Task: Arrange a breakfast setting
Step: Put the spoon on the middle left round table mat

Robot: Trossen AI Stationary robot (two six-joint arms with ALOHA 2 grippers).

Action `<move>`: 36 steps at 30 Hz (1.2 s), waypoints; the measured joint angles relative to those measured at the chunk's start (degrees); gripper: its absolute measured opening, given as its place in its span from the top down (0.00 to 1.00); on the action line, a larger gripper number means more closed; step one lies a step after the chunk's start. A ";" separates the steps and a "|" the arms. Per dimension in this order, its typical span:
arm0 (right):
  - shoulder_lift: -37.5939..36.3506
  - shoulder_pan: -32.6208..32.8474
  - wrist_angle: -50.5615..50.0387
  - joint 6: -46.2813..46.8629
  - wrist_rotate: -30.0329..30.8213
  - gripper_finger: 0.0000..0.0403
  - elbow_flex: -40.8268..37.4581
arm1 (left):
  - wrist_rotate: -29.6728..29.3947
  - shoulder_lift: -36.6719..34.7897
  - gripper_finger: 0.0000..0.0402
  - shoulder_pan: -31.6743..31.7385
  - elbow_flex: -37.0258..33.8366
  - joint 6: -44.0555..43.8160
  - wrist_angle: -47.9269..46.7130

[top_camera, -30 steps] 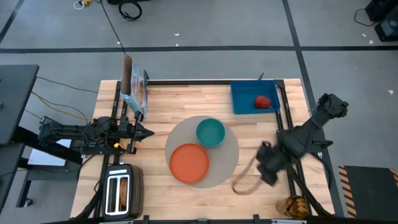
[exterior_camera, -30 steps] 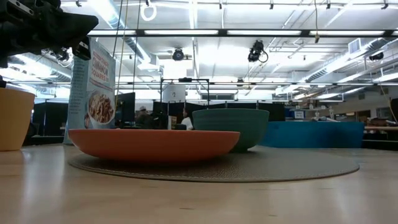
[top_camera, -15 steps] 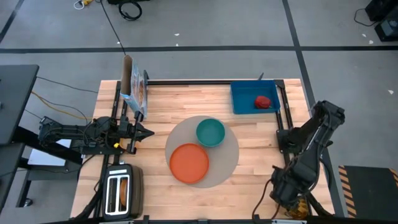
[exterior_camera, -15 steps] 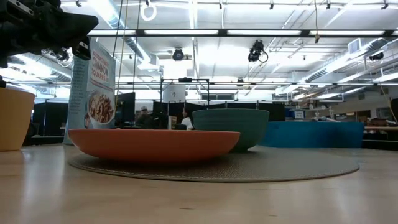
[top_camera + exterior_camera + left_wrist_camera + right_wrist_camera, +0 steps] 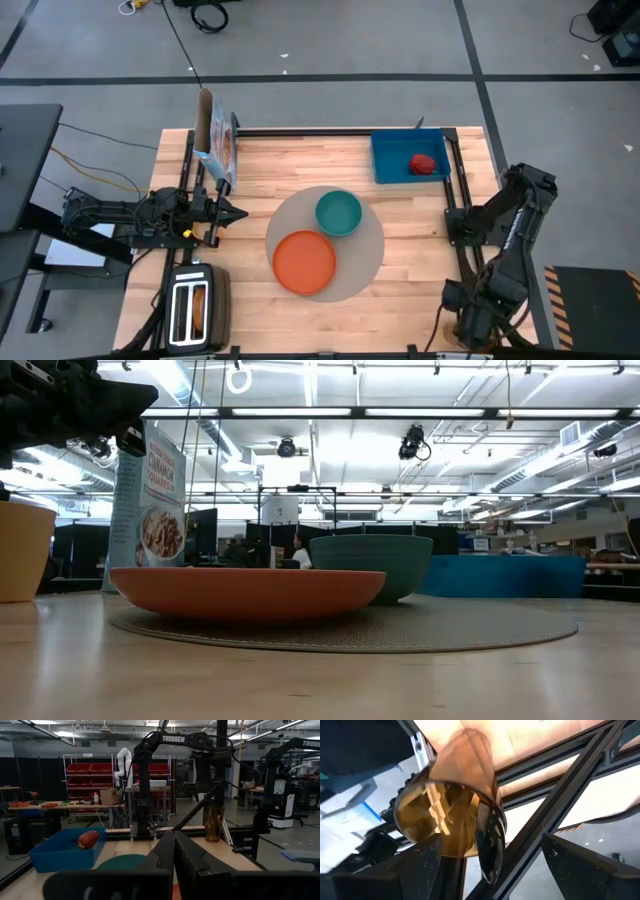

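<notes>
Parted wide, both fingers point(image 5: 422, 862) of the right gripper point(image 5: 492, 865), still above the small, empty amber cup point(image 5: 450, 820) and, as far as can be told, not yet pressing on it. Hovers over that cup at the near right corner, right at the table's edge frame, well apart from the rest of the setting.

Pinched together with nothing between them, the fingers of the left gripper point(image 5: 235, 212), parked at the left edge of the table (waiting, by the look of it).

Already laid, at the middle of the table: the large round mat point(image 5: 370, 250), with the orange plate point(image 5: 304, 262) on its near half and the teal bowl point(image 5: 339, 213) just beside, on the far half.

Still to bring, judging by how things lie:
- the cup, not lifted yet;
- the red apple point(image 5: 424, 164), lying in the blue tray point(image 5: 390, 160) at the far right;
- the toast slice point(image 5: 199, 305), upright in the toaster point(image 5: 212, 325) at the near left;
- the spoon (nowhere to be seen).

Roughly a third done, then.
</notes>
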 joint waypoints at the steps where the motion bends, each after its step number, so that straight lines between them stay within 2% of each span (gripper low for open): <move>1: 0.00 0.20 0.02 -0.21 0.05 0.14 0.00 | 0.00 0.02 0.98 0.00 0.02 0.00 0.00; 6: 0.00 2.60 -0.55 -2.50 3.72 0.20 0.00 | 0.00 0.02 0.98 0.02 0.01 0.00 0.00; 10: 0.00 4.65 -1.37 -2.89 7.39 0.34 0.00 | 0.00 0.02 0.98 0.00 0.02 0.02 0.00; 16: 0.00 5.68 -1.70 -2.66 7.54 0.56 0.00 | 0.00 0.02 0.98 0.02 0.02 0.02 0.00; 22: 0.00 5.64 -1.75 -2.51 7.24 0.72 0.00 | 0.00 0.02 0.98 0.00 0.02 0.01 0.00; 36: -0.02 5.43 -2.32 -1.34 7.61 0.86 2.07 | 0.00 0.02 0.98 0.02 0.02 0.02 0.00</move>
